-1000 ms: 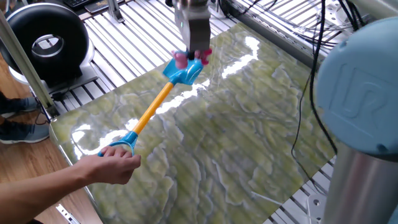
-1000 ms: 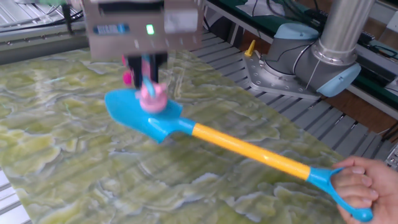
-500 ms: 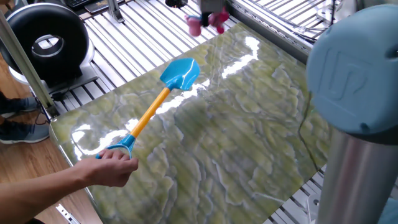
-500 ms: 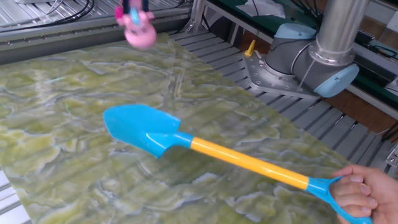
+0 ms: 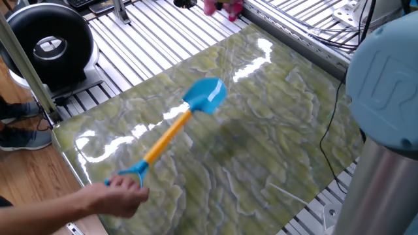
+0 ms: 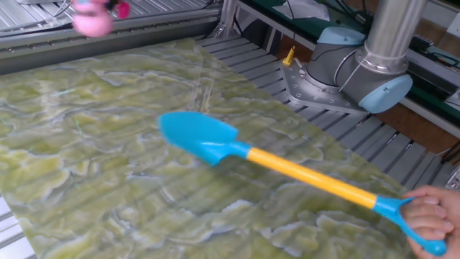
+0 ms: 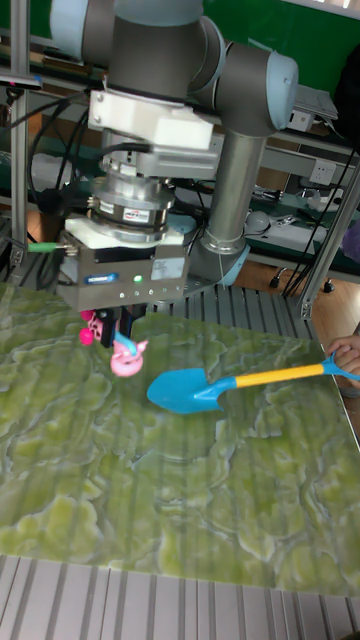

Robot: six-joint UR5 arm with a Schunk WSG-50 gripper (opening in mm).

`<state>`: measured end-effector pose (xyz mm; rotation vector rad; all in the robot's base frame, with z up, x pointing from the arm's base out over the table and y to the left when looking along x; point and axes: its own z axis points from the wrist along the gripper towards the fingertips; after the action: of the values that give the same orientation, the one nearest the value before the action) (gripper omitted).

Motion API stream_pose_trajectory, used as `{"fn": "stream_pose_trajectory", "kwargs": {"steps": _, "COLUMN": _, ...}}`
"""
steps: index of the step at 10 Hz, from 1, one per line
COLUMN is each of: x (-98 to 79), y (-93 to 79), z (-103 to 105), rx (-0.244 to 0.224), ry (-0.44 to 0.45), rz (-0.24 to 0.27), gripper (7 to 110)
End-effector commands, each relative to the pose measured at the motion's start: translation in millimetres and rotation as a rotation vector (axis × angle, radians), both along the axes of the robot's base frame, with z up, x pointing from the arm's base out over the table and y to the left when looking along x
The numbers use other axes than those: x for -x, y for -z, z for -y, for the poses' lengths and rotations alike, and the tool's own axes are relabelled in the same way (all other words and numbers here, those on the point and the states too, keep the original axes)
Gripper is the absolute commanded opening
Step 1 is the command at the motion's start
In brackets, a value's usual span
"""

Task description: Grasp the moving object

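Pink toy hangs pinched in the closed gripper above the bench, at 9 o'clock from the shovel; grip looks shallow, might slip out.

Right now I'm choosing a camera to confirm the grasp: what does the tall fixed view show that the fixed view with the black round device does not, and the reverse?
Only the tall fixed view shows the gripper with its body and the arm above, shut on the pink toy, held above the green table.

Only the other view shows the black round device and the whole hand on the handle.

Both show the blue shovel, its blade empty, and the toy lifted clear of it.
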<state>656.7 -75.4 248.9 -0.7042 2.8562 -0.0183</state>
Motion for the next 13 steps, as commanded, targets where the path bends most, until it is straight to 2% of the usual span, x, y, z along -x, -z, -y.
{"fn": "stream_pose_trajectory", "kwargs": {"steps": 1, "x": -37.9, "y": 7.6, "z": -27, "rx": -0.158, "ry": 0.282, "rz": 0.052, "gripper": 7}}
{"fn": "stream_pose_trajectory", "kwargs": {"steps": 2, "x": -33.4, "y": 16.4, "z": -25, "rx": -0.142, "ry": 0.315, "rz": 0.009, "gripper": 7}}
{"fn": "stream_pose_trajectory", "kwargs": {"steps": 3, "x": -20.4, "y": 26.5, "z": -19, "rx": -0.107, "ry": 0.328, "rz": -0.057, "gripper": 7}}
{"fn": "stream_pose_trajectory", "kwargs": {"steps": 4, "x": -18.3, "y": 30.9, "z": -14, "rx": -0.085, "ry": 0.334, "rz": -0.071, "gripper": 7}}
{"fn": "stream_pose_trajectory", "kwargs": {"steps": 5, "x": -17.9, "y": 32.9, "z": -18, "rx": -0.101, "ry": 0.344, "rz": -0.081, "gripper": 7}}
{"fn": "stream_pose_trajectory", "kwargs": {"steps": 9, "x": -27.3, "y": 36.8, "z": -23, "rx": -0.111, "ry": 0.382, "rz": -0.071, "gripper": 7}}
{"fn": "stream_pose_trajectory", "kwargs": {"steps": 11, "x": -31.7, "y": 33.5, "z": -30, "rx": -0.11, "ry": 0.446, "rz": -0.073, "gripper": 7}}
{"fn": "stream_pose_trajectory", "kwargs": {"steps": 13, "x": -42.1, "y": 31.4, "z": -45, "rx": -0.17, "ry": 0.504, "rz": -0.048, "gripper": 7}}
